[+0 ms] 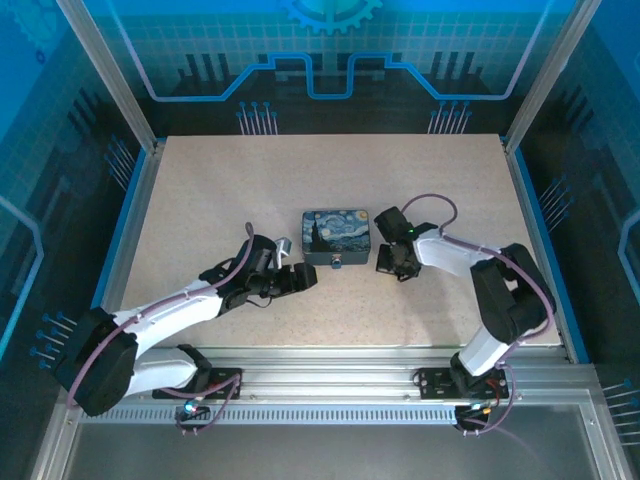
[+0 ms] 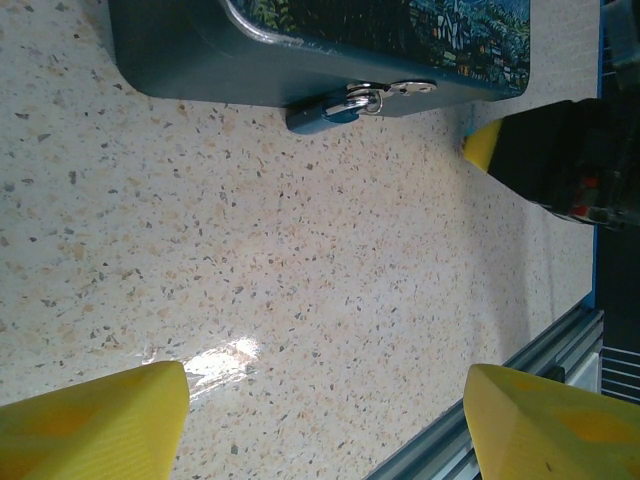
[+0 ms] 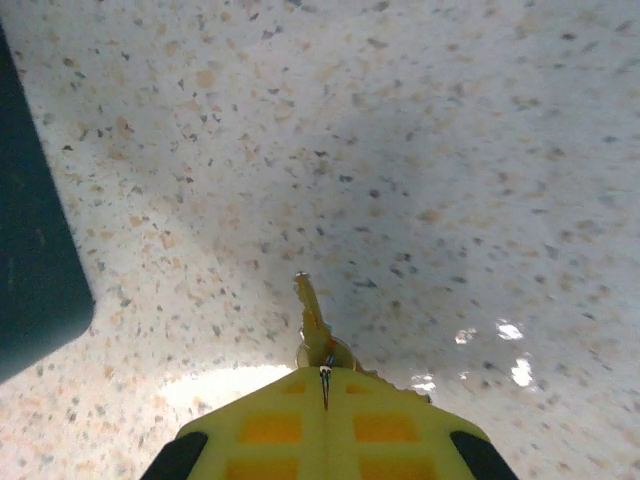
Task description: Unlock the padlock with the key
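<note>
The tabletop is seen as a speckled, stone-like laminate, smooth and semi-glossy, with a glare patch at 7 o'clock in the left wrist view. The box is coated in smooth dark-blue paint, and its lid is glossily printed. The padlock is painted blue, with a shiny bare-metal shackle. The key is seen as brassy metal. The pads of the right gripper are moulded in matt yellow, rubbery plastic.

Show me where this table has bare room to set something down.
The far half of the table behind the box is bare, as is the near strip between the box and the front rail. Crowded: both flanks of the box, left gripper on one, right gripper holding the key on the other.
</note>
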Tool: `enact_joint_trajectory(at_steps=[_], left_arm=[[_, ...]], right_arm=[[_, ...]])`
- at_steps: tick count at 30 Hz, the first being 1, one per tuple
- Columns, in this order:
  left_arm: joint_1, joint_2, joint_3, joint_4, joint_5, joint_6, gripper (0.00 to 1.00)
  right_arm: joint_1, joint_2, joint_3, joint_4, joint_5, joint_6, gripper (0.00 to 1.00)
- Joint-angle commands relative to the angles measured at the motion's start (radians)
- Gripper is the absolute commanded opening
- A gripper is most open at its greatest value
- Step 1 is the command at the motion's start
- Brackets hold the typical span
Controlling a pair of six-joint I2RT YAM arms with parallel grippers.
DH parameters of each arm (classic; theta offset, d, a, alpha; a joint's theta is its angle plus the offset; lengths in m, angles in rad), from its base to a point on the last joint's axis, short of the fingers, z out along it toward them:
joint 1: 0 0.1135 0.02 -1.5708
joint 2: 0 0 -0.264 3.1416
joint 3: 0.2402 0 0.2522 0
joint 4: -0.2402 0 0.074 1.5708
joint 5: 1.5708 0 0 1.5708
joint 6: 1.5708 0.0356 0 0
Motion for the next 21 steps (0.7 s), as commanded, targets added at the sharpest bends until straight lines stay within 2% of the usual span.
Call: enact_joint_trajectory(at_steps=[1, 7, 13, 21], left_arm=[[-0.008, -0.007, 0.029, -0.001, -0.017, 0.004, 0.74], [-0.005, -0.016, 0.122, -0.035, -0.015, 0.028, 0.74], [0.009, -0.006, 0.243, -0.056, 0.05, 0.043, 0.72], [0.03, 0.001, 0.381, -0.058, 0.164, 0.062, 0.61]], right_arm=[[-0.024, -0.109, -0.017, -0.007, -0.024, -0.056, 0.0], [-0.043, -0.309, -0.035, 0.013, -0.119, -0.152, 0.0], [-0.049, -0.514, -0.035, 0.094, -0.322, -0.282, 0.0], [-0.049, -0.669, -0.067, 0.18, -0.558, -0.402, 0.0]])
